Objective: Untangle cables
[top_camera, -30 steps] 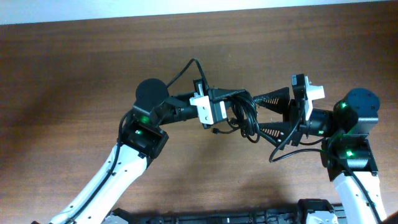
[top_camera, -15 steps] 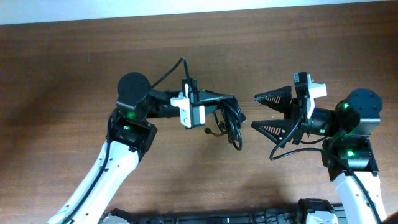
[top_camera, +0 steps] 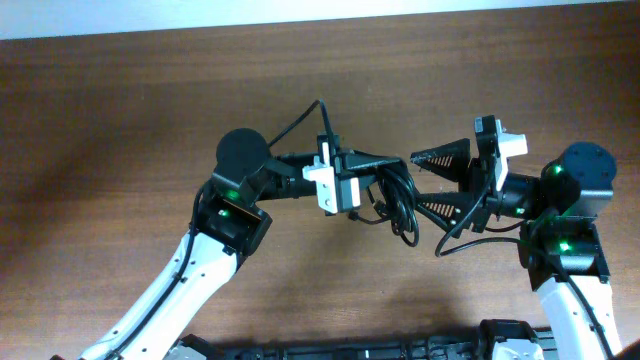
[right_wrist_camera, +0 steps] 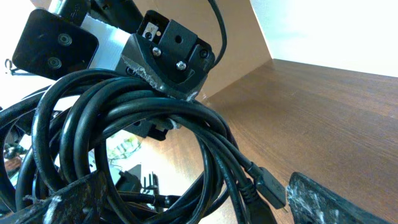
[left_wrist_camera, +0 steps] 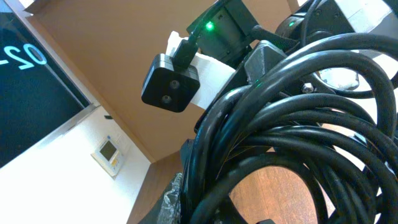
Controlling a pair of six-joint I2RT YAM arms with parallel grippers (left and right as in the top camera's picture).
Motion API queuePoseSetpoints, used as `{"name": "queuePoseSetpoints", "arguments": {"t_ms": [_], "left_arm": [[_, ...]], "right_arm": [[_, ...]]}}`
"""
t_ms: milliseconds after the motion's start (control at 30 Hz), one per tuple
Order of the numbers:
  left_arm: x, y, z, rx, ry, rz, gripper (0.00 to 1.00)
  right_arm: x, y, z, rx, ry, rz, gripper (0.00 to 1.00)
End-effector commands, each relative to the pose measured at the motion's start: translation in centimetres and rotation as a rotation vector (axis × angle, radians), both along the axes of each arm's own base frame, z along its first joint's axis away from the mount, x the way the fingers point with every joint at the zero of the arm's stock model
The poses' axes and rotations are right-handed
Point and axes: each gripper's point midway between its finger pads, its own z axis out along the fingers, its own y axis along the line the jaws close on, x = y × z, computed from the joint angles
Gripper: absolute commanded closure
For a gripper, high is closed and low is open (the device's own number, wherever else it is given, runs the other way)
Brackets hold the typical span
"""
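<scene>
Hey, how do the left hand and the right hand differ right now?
The left hand is shut on the cables; the right hand is open and grips nothing. The left hand points right across the table; the right hand points left. The cables hang from the left hand, but only sit in front of the right hand. Both hands face each other at the bundle.

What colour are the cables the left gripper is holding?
The cables are plain black, clearest in the right wrist view.
</scene>
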Motion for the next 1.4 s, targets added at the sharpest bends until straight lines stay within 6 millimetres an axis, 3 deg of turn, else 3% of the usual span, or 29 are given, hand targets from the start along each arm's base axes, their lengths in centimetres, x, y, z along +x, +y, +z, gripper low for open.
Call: {"name": "queuePoseSetpoints", "arguments": {"t_ms": [0,200,633,933,1067,1367], "left_arm": [[1.8,0.2,0.7,-0.022,0.003,0.111,1.0],[3.6,0.5,0.8,-0.043,0.085,0.211,1.0],[3.6,0.5,0.5,-0.035,0.109,0.208,1.0],[0.4,-1.8,0.5,-0.028,0.115,0.095,1.0],[-1.4,-2.4,0.5,-0.02,0.109,0.011,1.0],[-2.4,-2.4,0.2,-0.006,0.116,-0.044,1.0]], "right_arm": [[-1.1,0.2,0.7,0.005,-0.017,0.053,0.09],[-1.2,0.3,0.7,0.005,-0.018,0.059,0.09],[-1.4,0.3,0.7,0.007,-0.018,0.07,0.09],[-0.8,0.2,0.6,0.003,-0.017,0.036,0.1],[0.3,-0.1,0.1,0.0,0.016,-0.017,0.18],[2.6,-0.7,-1.7,-0.005,0.113,-0.1,0.26]]}}
